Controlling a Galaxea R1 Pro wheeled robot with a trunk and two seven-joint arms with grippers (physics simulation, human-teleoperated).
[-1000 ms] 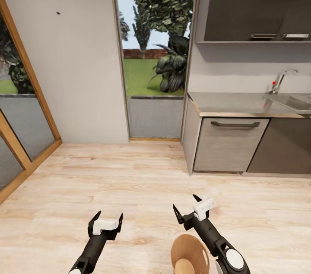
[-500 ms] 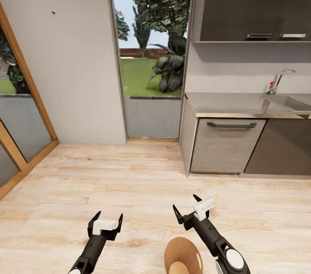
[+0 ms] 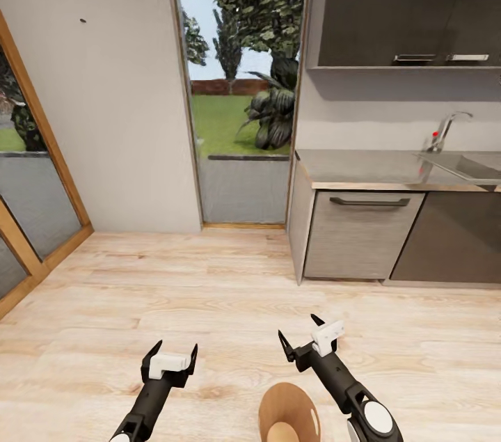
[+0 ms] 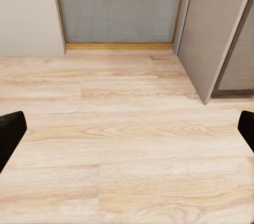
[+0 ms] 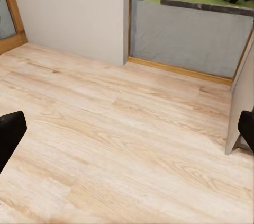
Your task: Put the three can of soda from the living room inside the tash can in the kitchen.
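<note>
Both pincers, left pincer [image 3: 170, 353] and right pincer [image 3: 302, 335], hang spread wide and empty over the wooden floor [image 3: 209, 289] in the kitchen, the tash can [image 3: 287, 413] sitting just beside the right arm (no soda cans anywhere, probably because they're in the living room).

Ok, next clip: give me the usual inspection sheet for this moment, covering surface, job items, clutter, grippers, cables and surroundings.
Surface: pale wooden floor, bare between the arms and the cupboards.
Job's things: trash can at the head view's lower edge, just beside the right arm; brown inner wall visible; no soda cans seen.
Clutter: nothing seen.
Grippers: left gripper open, holding nothing; right gripper open, holding nothing.
Cables: nothing seen.
Surroundings: grey worktop with sink and tap, pale drawer front, dark upper cupboards, glazed garden opening.
</note>
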